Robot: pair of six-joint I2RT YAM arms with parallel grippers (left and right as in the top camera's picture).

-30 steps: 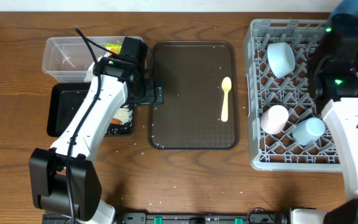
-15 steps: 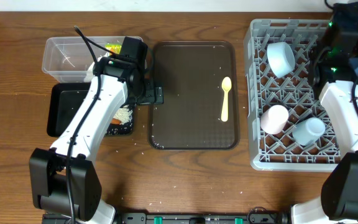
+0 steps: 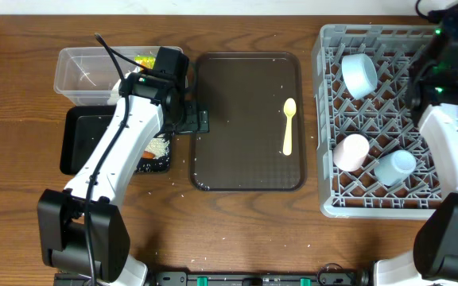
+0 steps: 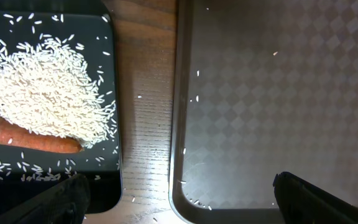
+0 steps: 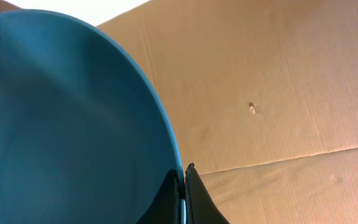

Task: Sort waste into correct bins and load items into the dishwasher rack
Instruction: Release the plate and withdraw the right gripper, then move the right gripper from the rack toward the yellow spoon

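Note:
My left gripper (image 4: 179, 193) is open and empty, low over the strip of table between the black tray (image 4: 104, 186) and the brown serving tray (image 4: 278, 93). Rice (image 4: 42, 93) and the carrot stick (image 4: 30, 138) lie in the black tray (image 3: 82, 143). My right gripper (image 5: 184, 171) is shut on the rim of the dark blue plate (image 5: 61, 118), held up over the far right of the grey rack (image 3: 324, 119). The rack holds the light blue bowl (image 3: 359, 75), pink cup (image 3: 351, 152) and small blue cup (image 3: 394, 166). The yellow spoon (image 3: 288, 125) lies on the serving tray. The napkin is not discernible.
The clear tub (image 3: 82, 75) stands behind the black tray with the wrapper (image 3: 144, 60) in it. Loose rice grains are scattered on the serving tray (image 3: 245, 159) and on the wood around it. A cardboard surface fills the right wrist view's background.
My right arm has swung toward the far right corner of the rack with the plate in its gripper. The left arm has not moved.

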